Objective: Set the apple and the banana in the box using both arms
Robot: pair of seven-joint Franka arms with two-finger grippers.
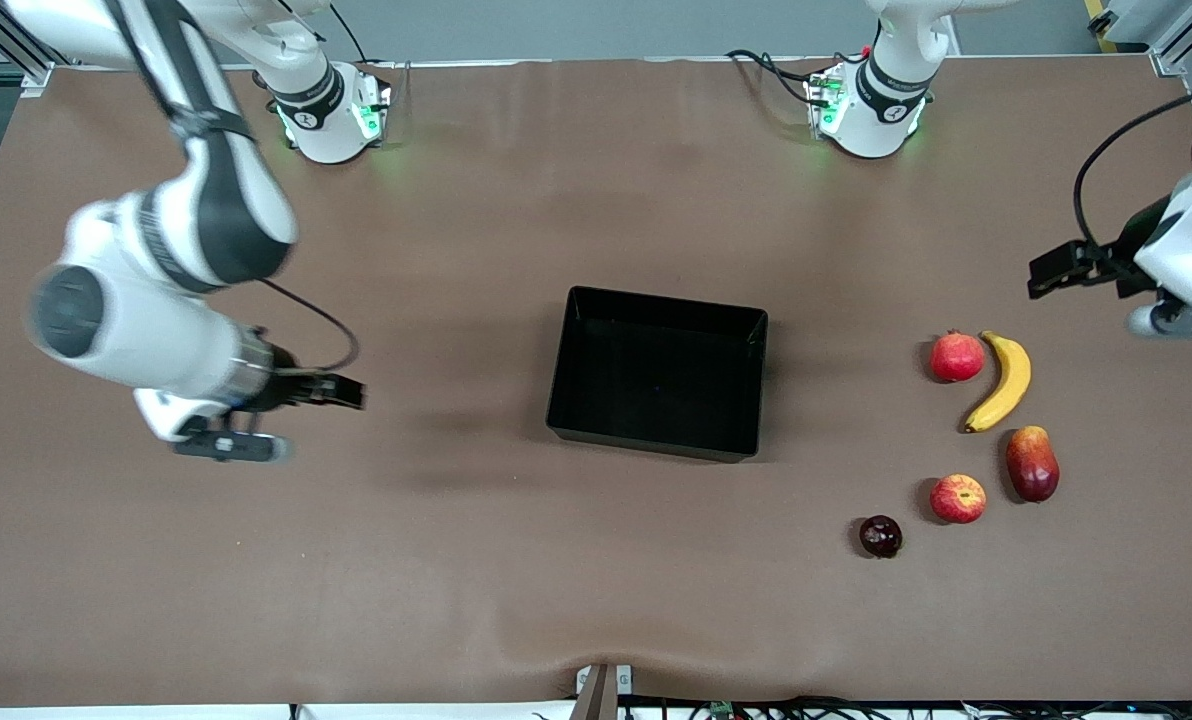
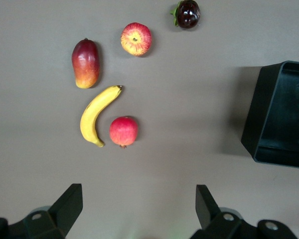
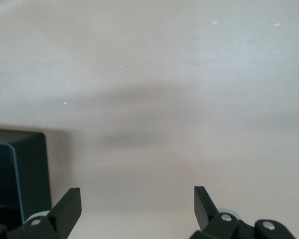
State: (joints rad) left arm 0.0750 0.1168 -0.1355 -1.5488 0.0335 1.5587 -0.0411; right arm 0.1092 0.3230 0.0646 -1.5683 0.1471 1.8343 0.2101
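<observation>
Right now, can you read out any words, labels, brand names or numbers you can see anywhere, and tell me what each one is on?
No text can be read in any view.
Round marks on the two arm bases: too small to read.
The box, the banana, the apple and the other fruits: no labels or stickers showing.
The left gripper and right gripper: no markings showing.

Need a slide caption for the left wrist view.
Open left hand above the banana, apple and three other fruits; empty black box alongside.
</observation>
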